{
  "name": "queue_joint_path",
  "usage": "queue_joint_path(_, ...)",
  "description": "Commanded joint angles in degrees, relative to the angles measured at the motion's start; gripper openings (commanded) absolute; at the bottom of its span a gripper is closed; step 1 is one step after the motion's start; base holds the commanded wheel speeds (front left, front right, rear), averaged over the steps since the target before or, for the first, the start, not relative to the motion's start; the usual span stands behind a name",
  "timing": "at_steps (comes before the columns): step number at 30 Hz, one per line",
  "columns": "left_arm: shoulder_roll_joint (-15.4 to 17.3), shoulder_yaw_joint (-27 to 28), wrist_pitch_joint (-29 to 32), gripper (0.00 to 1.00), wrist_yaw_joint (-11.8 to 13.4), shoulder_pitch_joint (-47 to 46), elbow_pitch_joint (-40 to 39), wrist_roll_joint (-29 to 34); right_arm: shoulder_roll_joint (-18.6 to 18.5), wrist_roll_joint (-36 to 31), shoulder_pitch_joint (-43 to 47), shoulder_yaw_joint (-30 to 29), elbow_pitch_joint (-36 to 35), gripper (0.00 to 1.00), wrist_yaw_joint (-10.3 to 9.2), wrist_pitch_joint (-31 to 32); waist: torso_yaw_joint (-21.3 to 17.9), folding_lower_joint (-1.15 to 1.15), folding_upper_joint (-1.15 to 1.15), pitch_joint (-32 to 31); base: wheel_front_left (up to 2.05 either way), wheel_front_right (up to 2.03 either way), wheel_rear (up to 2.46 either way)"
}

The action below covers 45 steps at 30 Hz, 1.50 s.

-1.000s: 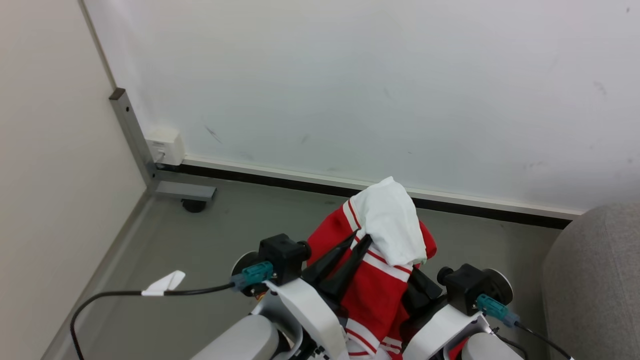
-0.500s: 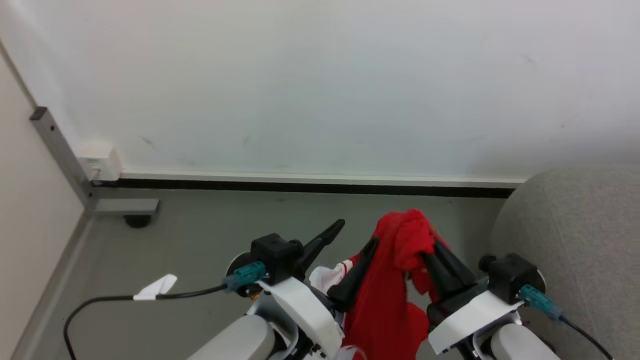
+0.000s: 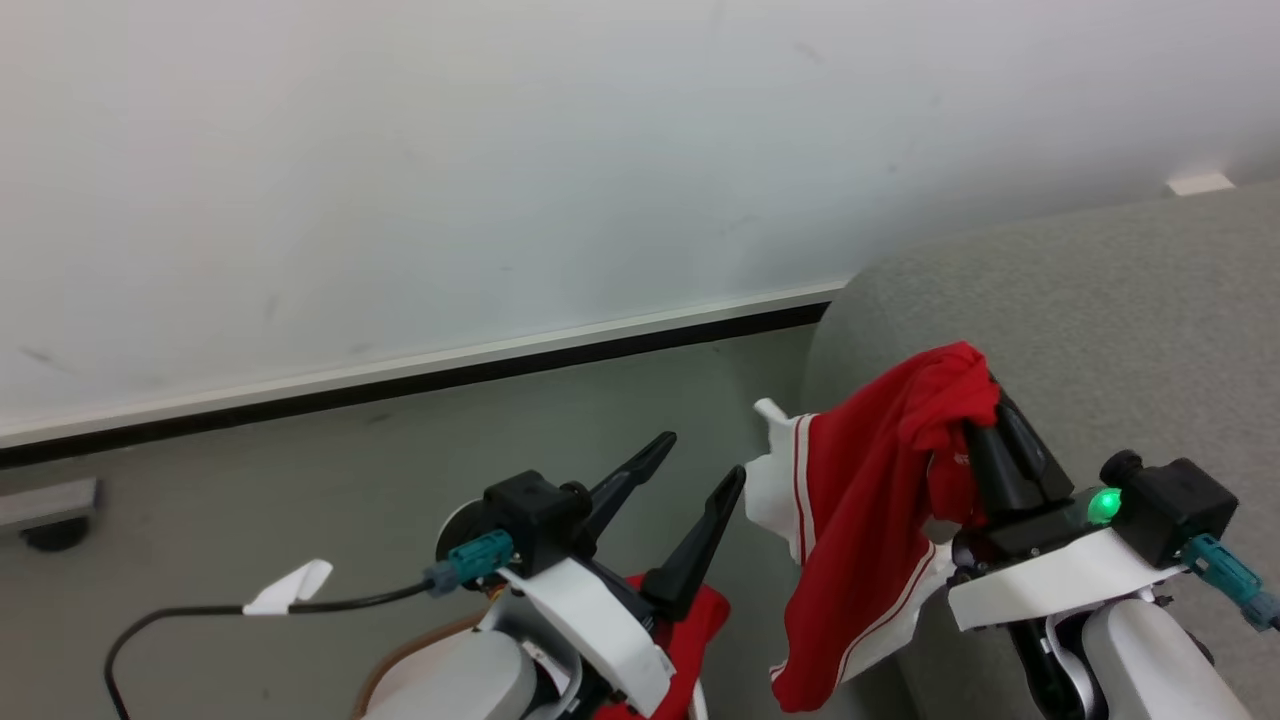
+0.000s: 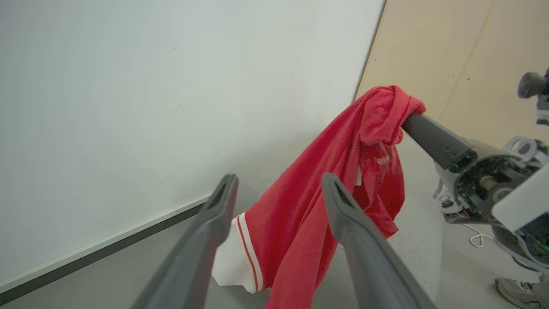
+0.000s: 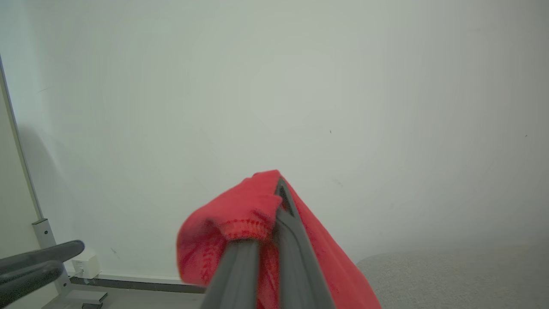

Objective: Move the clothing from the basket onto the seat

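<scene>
Here, the right gripper [image 3: 988, 405] pinches the clothing [image 3: 860, 520] in its jaws, near the seat [image 3: 1100, 300]. Jaws of the left gripper [image 3: 702, 456]: spread, empty.

The left pincer [image 3: 700, 458] stood wide open, its two dark fingers [image 4: 369, 257] spread apart and pointing up and a bit to the right. Its white forearm [image 3: 590, 630] came up from the bottom edge of the head view. The right pincer [image 3: 990, 425] was higher and further right, its fingers pressed together, shut tight on the clothing [image 3: 870, 500]. A green light [image 3: 1103, 503] glowed on the right wrist.
</scene>
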Motion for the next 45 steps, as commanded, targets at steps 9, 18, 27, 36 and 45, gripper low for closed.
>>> queue_joint_path(9, 0.0, 0.0, -1.8, 1.00, 0.4, 0.0, -0.5, 1.7, -0.5, -1.2, 2.9, -4.7, -4.8, 0.00, -0.12, 0.0, -10.1, 0.00, -0.01, 1.8, 0.00, 0.00, 0.00)
queue_joint_path(18, -0.5, -0.8, -2.5, 1.00, 0.0, 0.7, 0.6, 2.8, 0.1, -1.7, 4.3, -6.2, -6.0, 0.00, -0.12, 0.0, -12.8, 0.00, -0.01, 2.3, 0.00, 0.00, 0.00)
queue_joint_path(27, -0.9, -1.4, -2.7, 1.00, -0.5, 0.0, 1.0, 3.2, -2.0, -1.9, 0.6, -4.4, -5.5, 0.00, -0.12, 0.0, -11.7, 0.00, -0.01, 3.3, 0.00, 0.00, 0.00)
queue_joint_path(36, 1.5, -1.8, -0.6, 1.00, -0.9, -2.5, -1.7, 3.9, -7.7, 4.0, -11.6, -4.6, -1.3, 0.00, -0.12, 0.6, -8.0, 0.00, -0.01, 10.3, 0.00, 0.00, 0.00)
queue_joint_path(45, 5.9, -0.9, 1.9, 1.00, -1.2, -5.2, -6.6, 5.2, -14.4, 8.3, -28.8, -8.5, 3.9, 0.00, -0.12, 5.2, -4.7, 0.00, -0.01, 19.7, 0.00, 0.00, 0.00)
